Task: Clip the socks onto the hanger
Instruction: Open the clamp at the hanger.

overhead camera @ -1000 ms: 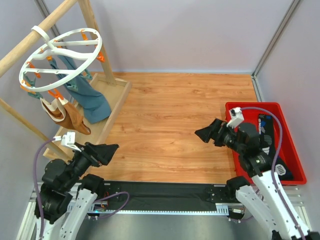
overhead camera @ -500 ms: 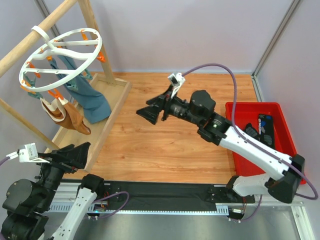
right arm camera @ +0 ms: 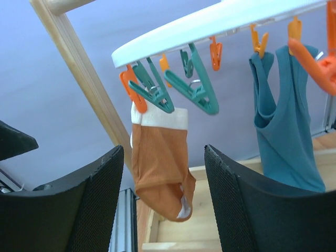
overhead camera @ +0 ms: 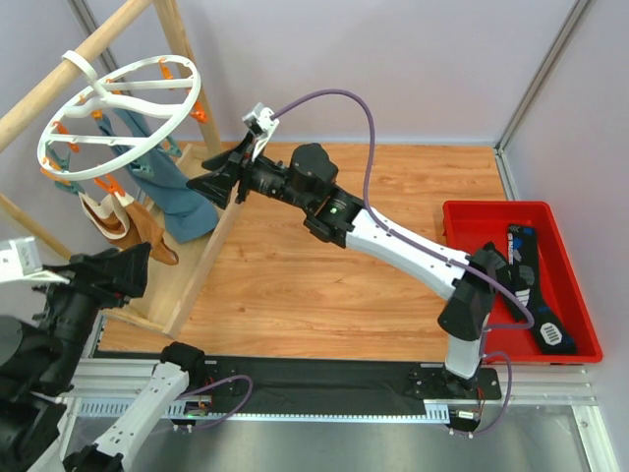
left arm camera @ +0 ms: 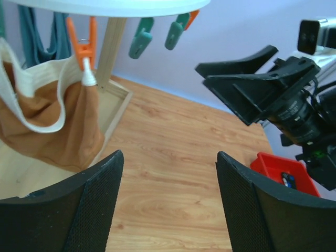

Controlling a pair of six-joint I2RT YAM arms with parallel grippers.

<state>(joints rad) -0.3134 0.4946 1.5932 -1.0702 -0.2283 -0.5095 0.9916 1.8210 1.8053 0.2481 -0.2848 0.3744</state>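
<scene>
1. The hanger [right arm camera: 210, 23] is hanging by its hook from the slanted pole of a wooden rack [overhead camera: 182, 39] at the table's far left corner. Orange and teal clips [right arm camera: 197, 94] are dangling around its white ring.
2. Teal socks [overhead camera: 182, 202] and tan-brown socks [overhead camera: 138, 231] are hanging from those clips, above the rack's wooden base frame [overhead camera: 213, 246].
3. The socks [overhead camera: 521, 258], black with white and blue marks, are lying in a red bin [overhead camera: 491, 208] at the table's right edge, well apart from the hanger.
4. The right gripper [overhead camera: 204, 187] is hovering just beside the teal socks, below the ring, with its arm spanning the table diagonally. Its jaws are standing apart with nothing between them.
5. The left gripper [left arm camera: 169, 163] is hanging at the near left, close to the rack's base, with its fingers spread wide and holding nothing.
6. A wood-grain tabletop [overhead camera: 324, 265] is filling the middle of the scene. Pale lilac walls [overhead camera: 373, 69] are closing it in at the back and sides, a metal post [overhead camera: 541, 74] is rising at the far right corner, and a black rail [overhead camera: 324, 379] is running along the near edge.
</scene>
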